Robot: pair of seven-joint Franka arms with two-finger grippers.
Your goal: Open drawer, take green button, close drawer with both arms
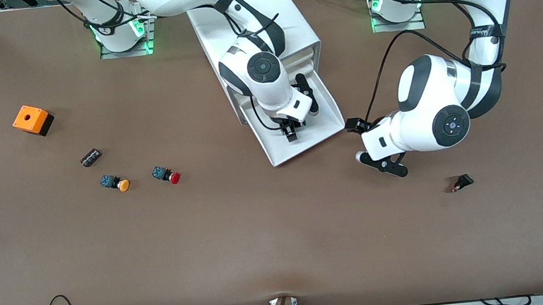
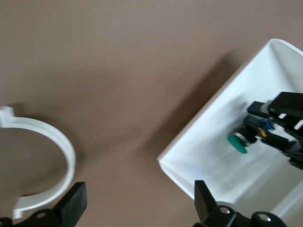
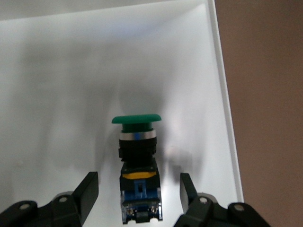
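Note:
The lowest drawer point(image 1: 302, 151) of the white cabinet point(image 1: 261, 24) is pulled out. The green-capped button point(image 3: 138, 156) lies on its side on the drawer floor point(image 3: 57, 94). My right gripper point(image 1: 291, 132) is down in the drawer, open, with one finger point(image 3: 85, 194) on each side of the button's blue body and not touching it point(image 3: 137, 196). In the front view the gripper hides the button. My left gripper point(image 1: 357, 142) is open and empty over the table beside the drawer's corner point(image 2: 199, 146), toward the left arm's end. The left wrist view shows the button point(image 2: 239, 142).
An orange box point(image 1: 32, 119), a small black part point(image 1: 91, 157), an orange-capped button point(image 1: 115, 182) and a red-capped button point(image 1: 166, 175) lie toward the right arm's end. Another small black part point(image 1: 461, 182) lies near the left arm, nearer the front camera.

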